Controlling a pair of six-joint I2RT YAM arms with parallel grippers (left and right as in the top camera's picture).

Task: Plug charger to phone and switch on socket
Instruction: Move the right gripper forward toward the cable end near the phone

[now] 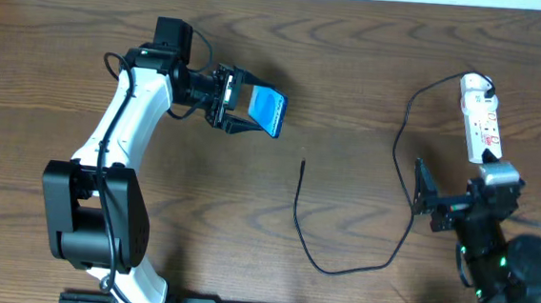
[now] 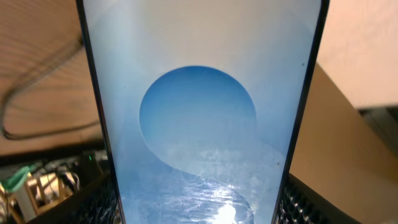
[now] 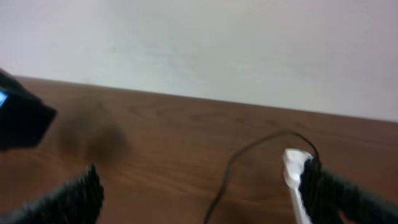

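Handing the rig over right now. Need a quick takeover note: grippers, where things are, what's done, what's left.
Left gripper: shut on the phone, screen lit, left of centre.
Right gripper: open, empty, just short of the socket on the right.
Charger: loose on the table. Its connector tip lies mid-table, apart from the phone. Its black plug sits at the socket's far end and looks inserted.
Done: phone in grip.
Left: push the tip into the phone, then switch on the socket. Switch position can't be read from here.
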